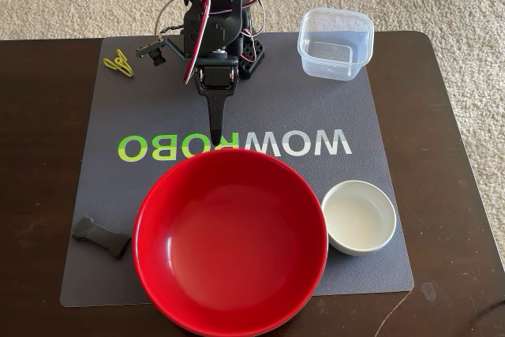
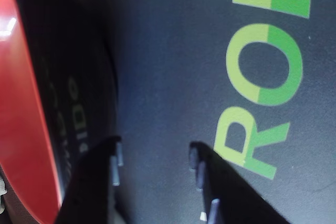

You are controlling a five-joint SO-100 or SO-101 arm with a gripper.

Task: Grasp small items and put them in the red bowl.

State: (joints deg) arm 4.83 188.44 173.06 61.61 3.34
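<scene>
**Nothing in the bowl yet, gripper empty**

Red bowl (image 1: 230, 241) sits nearest the camera, empty. My gripper (image 1: 216, 133) hangs just beyond its far rim, fingers apart in the wrist view, holding nothing. Clip (image 1: 118, 63) lies far-left of it in the fixed view; I'd swing right.

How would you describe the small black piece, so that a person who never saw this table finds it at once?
In the fixed view, start at the large red bowl near the front of the grey mat. Look just left of it, at the mat's front-left corner: the flat black oblong piece lies there alone. It is the only dark, flat item; the others are red, clear, white or yellow-green.
</scene>
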